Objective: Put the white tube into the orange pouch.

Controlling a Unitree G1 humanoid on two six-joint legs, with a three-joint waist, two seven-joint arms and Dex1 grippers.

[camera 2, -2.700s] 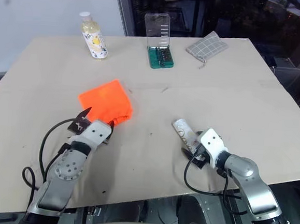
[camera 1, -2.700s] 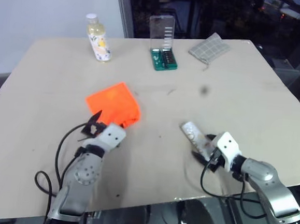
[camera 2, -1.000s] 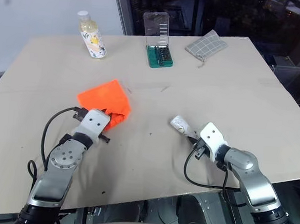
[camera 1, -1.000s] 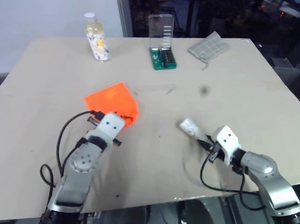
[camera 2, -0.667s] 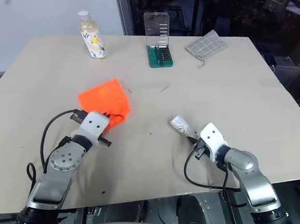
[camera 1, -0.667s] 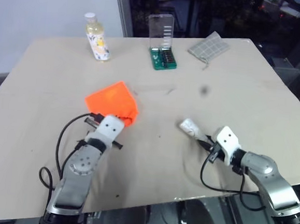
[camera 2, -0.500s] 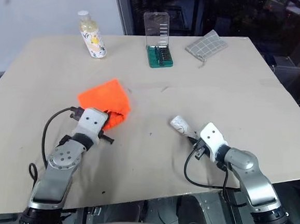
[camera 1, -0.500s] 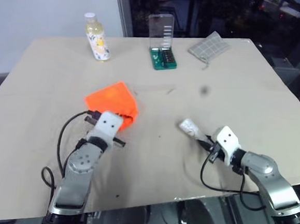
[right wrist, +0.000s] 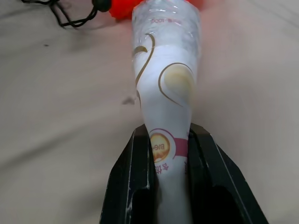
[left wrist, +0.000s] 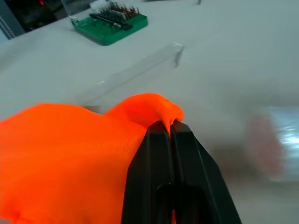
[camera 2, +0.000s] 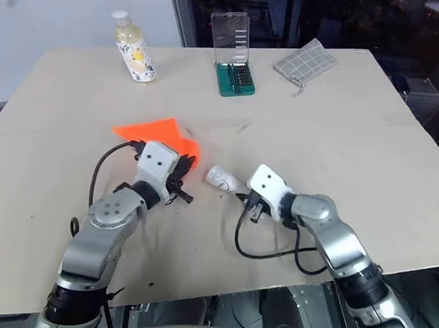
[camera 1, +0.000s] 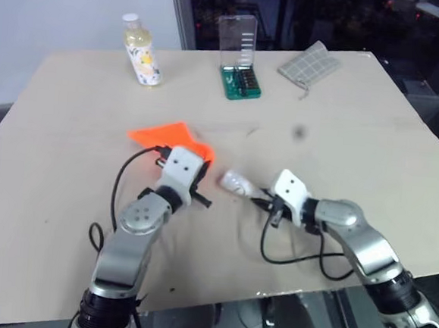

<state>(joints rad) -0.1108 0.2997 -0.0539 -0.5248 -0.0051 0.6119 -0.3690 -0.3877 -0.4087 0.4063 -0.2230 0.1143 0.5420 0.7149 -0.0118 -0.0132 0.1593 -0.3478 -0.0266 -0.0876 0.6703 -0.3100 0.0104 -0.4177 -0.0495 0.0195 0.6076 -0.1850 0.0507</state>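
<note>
The left pincer [left wrist: 170, 133] is pressed together on a pinched fold at the edge of the orange pouch [camera 1: 168, 137], which lies near the middle of the beige counter [camera 1: 373, 138], its near corner raised at the black fingers [left wrist: 159, 158]. The right pincer [right wrist: 170, 140] is clamped on the white tube [right wrist: 166, 79] near its flat crimped end, the capped end pointing toward the pouch and held just beside it, tilted up off the counter. Along the far edge stand a clear yellowish bottle [camera 1: 141, 51], a green bit set [camera 1: 240, 80] with its clear lid upright, and a grey checked cloth pouch [camera 1: 309, 63], all well apart from the two pincers
</note>
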